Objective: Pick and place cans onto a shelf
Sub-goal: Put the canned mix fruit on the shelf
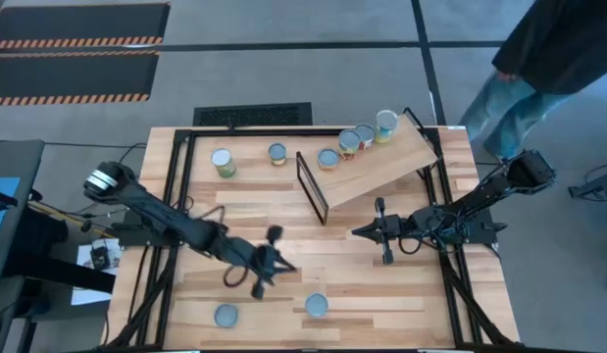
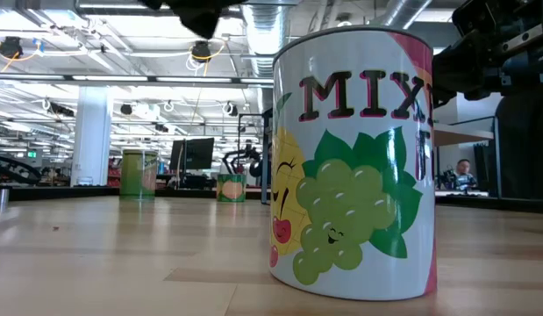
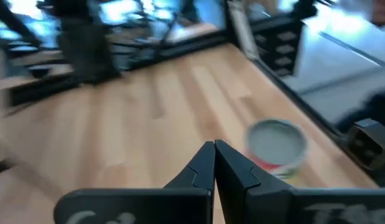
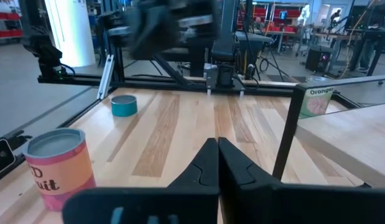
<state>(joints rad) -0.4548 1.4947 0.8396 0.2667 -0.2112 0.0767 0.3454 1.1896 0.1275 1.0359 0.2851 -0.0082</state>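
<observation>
The shelf (image 1: 381, 162) lies tilted across the worktop (image 1: 313, 245), with four cans on it, among them one (image 1: 385, 123) at its far end. Both grippers, left (image 1: 267, 270) and right (image 1: 367, 232), are closed and empty in front of the shelf. The low view best shows the near can's (image 2: 354, 162) fruit label.

cans (image 1: 277, 153): 8 | shelf (image 1: 381, 165): 1 | arms: 2 | person (image 1: 538, 59): 1

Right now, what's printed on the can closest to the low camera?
Cartoon green grapes and yellow fruit on a white label, pink edge; low view shows it best.
</observation>
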